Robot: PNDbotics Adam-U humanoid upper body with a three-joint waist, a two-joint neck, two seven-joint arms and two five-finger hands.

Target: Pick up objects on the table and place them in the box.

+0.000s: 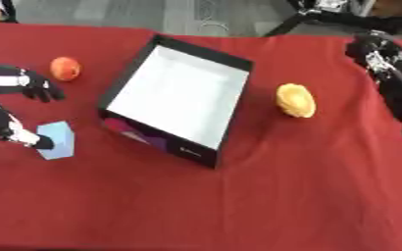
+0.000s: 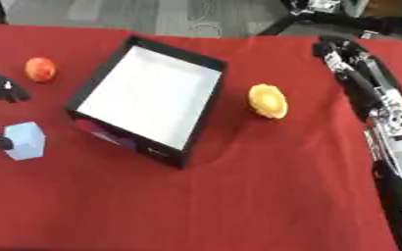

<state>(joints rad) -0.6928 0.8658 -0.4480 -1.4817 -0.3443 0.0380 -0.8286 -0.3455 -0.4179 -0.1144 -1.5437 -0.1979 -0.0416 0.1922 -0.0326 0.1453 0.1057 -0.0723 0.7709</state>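
A red cloth covers the counter (image 1: 238, 206); grey floor shows beyond its far edge. A black box (image 1: 177, 100) with a smooth white inside sits askew in the middle. A round orange ball (image 1: 64, 68) lies to its left, a lumpy yellow thing (image 1: 295, 100) to its right. The left hand (image 1: 29, 86) spreads wide near a pale blue block (image 1: 57, 139), not touching it. The right hand (image 2: 346, 51) hangs at the far right; I cannot tell its fingers' state.

The room light is even and fairly bright, falling from above. The box (image 1: 175, 98) throws a soft shadow onto the red tabletop (image 1: 307, 186) along its near and right sides, and its white floor glows almost washed out. Both views are soft, with every edge slightly smeared, and no hard glare.
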